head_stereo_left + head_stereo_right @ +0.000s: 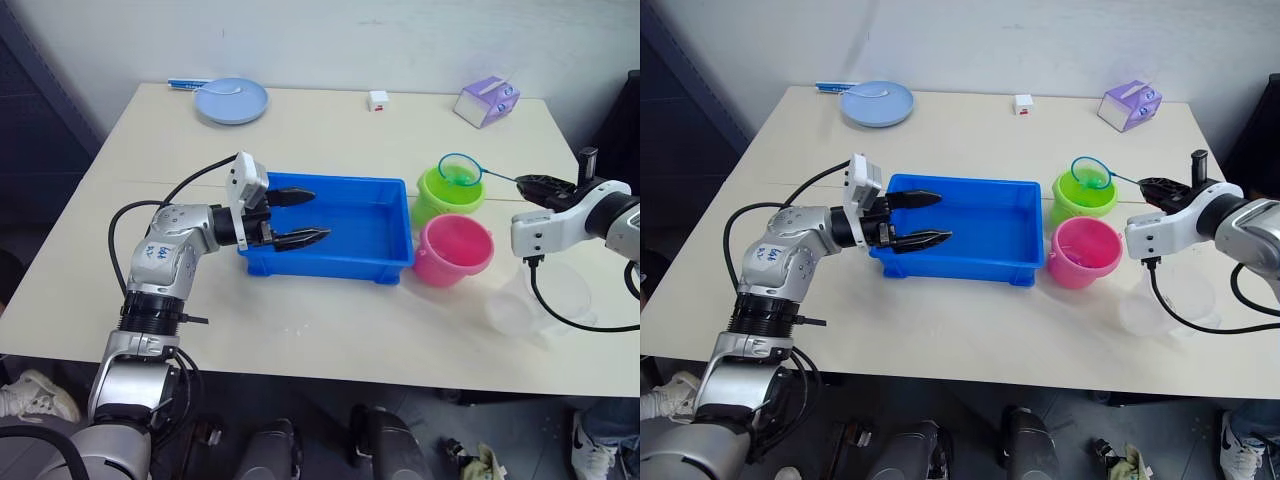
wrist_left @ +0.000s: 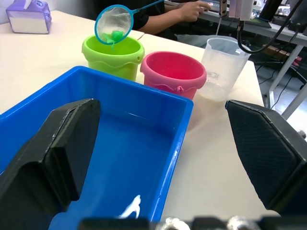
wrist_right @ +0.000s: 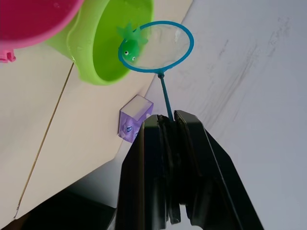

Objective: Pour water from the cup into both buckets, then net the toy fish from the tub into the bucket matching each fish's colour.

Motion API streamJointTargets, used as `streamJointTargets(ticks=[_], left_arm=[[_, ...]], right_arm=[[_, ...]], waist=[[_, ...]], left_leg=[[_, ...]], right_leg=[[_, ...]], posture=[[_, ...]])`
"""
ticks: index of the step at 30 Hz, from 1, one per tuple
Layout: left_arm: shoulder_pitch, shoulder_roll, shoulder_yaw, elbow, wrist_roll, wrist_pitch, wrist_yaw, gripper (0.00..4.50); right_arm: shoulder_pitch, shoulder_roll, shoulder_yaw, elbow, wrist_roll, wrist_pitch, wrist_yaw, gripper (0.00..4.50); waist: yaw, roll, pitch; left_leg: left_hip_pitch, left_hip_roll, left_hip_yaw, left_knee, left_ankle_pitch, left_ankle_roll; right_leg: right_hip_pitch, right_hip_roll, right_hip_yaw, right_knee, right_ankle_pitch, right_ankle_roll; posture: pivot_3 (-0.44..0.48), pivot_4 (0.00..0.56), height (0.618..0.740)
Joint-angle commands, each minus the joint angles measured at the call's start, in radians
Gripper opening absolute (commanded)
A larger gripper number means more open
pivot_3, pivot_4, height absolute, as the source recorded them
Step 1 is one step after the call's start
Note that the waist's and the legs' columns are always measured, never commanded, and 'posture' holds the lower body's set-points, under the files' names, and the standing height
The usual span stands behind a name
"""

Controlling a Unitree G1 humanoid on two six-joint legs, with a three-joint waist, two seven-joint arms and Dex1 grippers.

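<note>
Overhead, from the head camera, the right claw (image 1: 527,182) is clamped on the thin handle of the net (image 1: 460,170), whose stick runs straight out from the claw toward the robot's left. The hoop hangs right over the green bucket (image 1: 449,196), with the pink bucket (image 1: 453,250) just nearer the robot and the cup (image 1: 527,297) on the counter (image 1: 320,330) below the right arm. The left claw (image 1: 298,216) is spread wide, one finger above the blue tub (image 1: 330,262) near its left end, the other at its front wall, holding nothing.

Looking along the left claw, the tub's water lies straight ahead between the fingers, and no fish is visible in the stretch shown. A person's hand (image 2: 192,9) rests at a desk behind.

Looking along the right claw, a green fish (image 3: 132,45) sits in the mesh at the hoop's edge beyond the fingertips, directly above the green bucket's mouth. Tipping the hoop there would likely drop it in, I judge.
</note>
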Motion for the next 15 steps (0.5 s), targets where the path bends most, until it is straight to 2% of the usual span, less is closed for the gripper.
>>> streamJointTargets(ticks=[1,4,7,12,15], left_arm=[[-0.017,0.001,0.003,-0.008,0.000,-0.016,0.000,4.50],[-0.024,-0.002,0.004,-0.003,0.001,-0.019,0.002,4.50],[-0.032,0.001,0.006,0.000,0.000,-0.017,0.000,4.50],[-0.049,0.005,0.008,0.025,0.003,-0.029,-0.004,4.50],[-0.049,0.003,0.006,0.022,0.003,-0.029,-0.003,4.50]], right_arm=[[0.014,-0.001,-0.012,-0.015,-0.031,-0.011,-0.023,0.80],[-0.030,0.010,-0.060,0.017,-0.038,0.048,-0.072,0.80],[-0.060,-0.002,-0.051,0.029,-0.057,0.029,-0.091,0.80],[0.020,-0.010,0.017,-0.011,-0.044,-0.070,-0.009,0.80],[0.039,0.004,-0.022,-0.021,-0.056,-0.039,-0.052,0.80]], waist=[[0.000,0.000,0.000],[0.000,0.000,0.000],[-0.003,0.000,0.000],[-0.001,0.000,0.000],[-0.001,0.000,0.000]], left_leg=[[0.000,0.000,0.000,0.000,0.000,0.000],[0.000,0.000,0.001,0.000,0.000,0.000],[0.000,0.000,0.000,0.000,0.000,0.000],[0.000,0.000,-0.001,0.000,0.000,0.000],[0.000,-0.001,0.000,0.000,0.000,0.000]], right_leg=[[0.000,0.000,0.000,0.000,0.000,0.000],[0.000,0.000,0.000,0.001,0.000,0.000],[0.000,0.000,0.000,0.001,0.000,0.000],[0.001,0.000,-0.001,0.000,0.000,0.000],[0.000,-0.001,0.000,0.000,0.000,0.000]], posture=[[0.000,0.150,0.739],[0.000,0.150,0.739],[0.000,0.150,0.739],[0.000,0.150,0.739],[0.000,0.150,0.739]])
